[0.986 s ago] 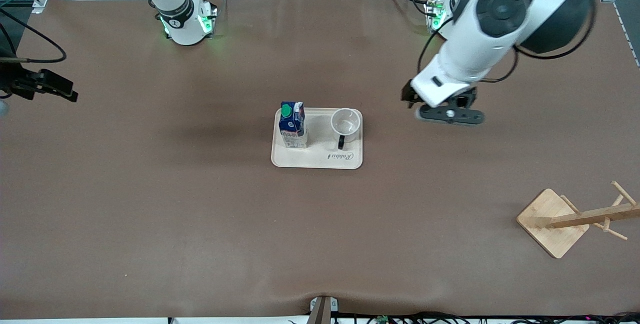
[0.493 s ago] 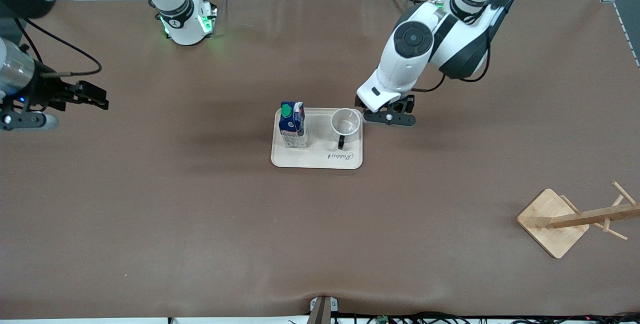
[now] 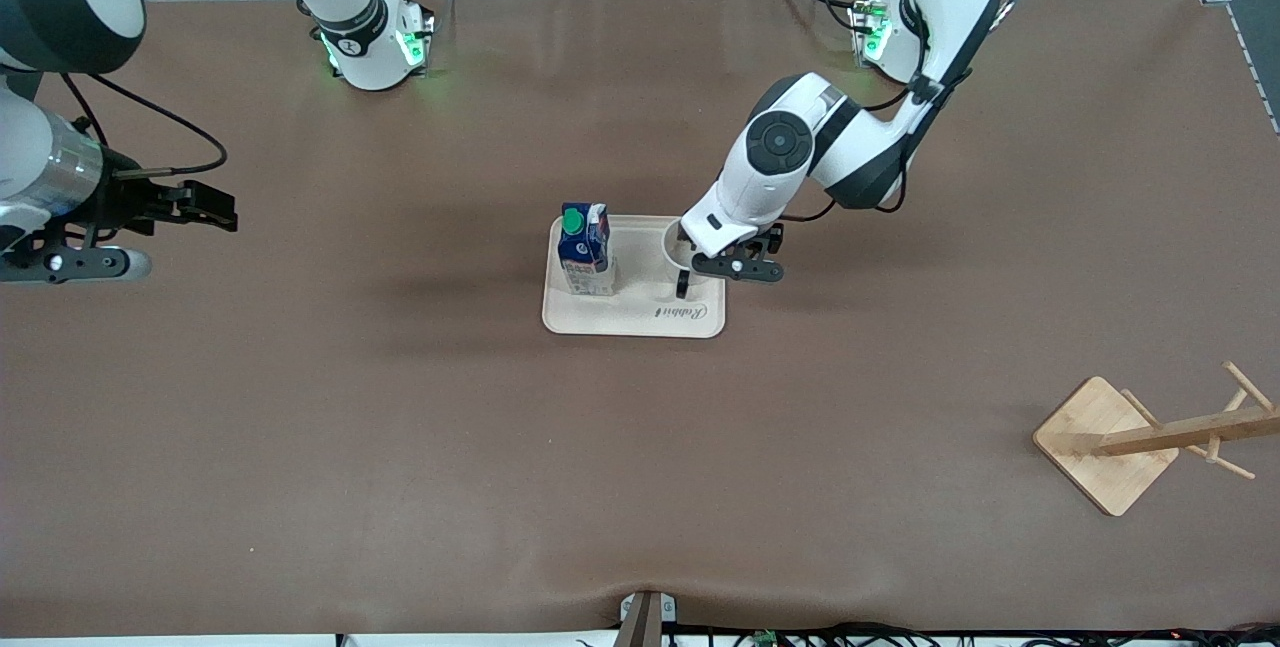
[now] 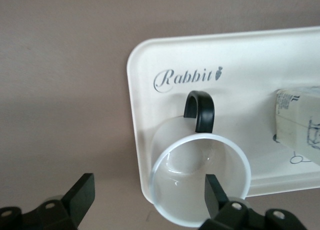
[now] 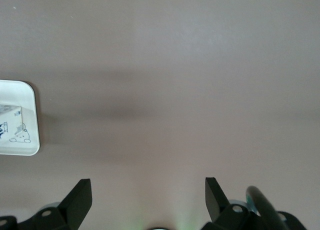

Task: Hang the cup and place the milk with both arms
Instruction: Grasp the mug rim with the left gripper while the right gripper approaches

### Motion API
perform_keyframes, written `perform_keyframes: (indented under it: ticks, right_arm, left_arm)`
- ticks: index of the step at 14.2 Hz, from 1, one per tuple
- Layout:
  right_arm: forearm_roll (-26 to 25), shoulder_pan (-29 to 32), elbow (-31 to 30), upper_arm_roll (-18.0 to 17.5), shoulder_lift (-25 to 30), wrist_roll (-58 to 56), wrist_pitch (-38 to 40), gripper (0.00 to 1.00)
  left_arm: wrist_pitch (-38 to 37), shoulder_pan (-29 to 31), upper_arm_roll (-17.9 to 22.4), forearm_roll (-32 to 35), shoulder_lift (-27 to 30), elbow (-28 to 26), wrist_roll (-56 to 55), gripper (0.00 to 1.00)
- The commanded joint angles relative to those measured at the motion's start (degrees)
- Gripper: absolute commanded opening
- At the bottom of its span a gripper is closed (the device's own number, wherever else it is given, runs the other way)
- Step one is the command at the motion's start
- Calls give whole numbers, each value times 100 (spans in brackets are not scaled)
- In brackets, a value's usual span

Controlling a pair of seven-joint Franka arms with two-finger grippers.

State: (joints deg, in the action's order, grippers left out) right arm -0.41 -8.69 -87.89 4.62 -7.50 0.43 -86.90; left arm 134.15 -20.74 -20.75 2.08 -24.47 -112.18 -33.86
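On the brown surface [image 3: 300, 427], at mid-frame in the front view, a cream rectangular tray [image 3: 620, 319] marked "Rabbit" is seen, and on it stand the small white mug with a black loop handle [image 3: 680, 257] and the blue-topped milk carton with a green cap [image 3: 585, 249]. The left claw [image 3: 737, 262] is held spread over the mug's rim at the tray's edge; in the left wrist view one finger [image 4: 214, 192] is seen above the mug's opening and the other off to its left, the handle pointed toward the lettering. The right claw [image 3: 205, 208] is held spread over bare surface at the frame's left edge, well apart from the carton. A wooden cup rack [image 3: 1150, 439] is seen at lower right.
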Motion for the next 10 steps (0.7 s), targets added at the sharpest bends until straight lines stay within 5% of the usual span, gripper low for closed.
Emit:
perform_keyframes:
  ticks: [1,10]
  right_arm:
    - [-47,-299,141,21,-304,36,-370,100]
    - [514,-677,132,21,-463,377,-600,100]
  left_arm:
    - [41,-106,9,143,-40,-32,-156,89]
    - [304,-203,9,530,-454,20,-437,12]
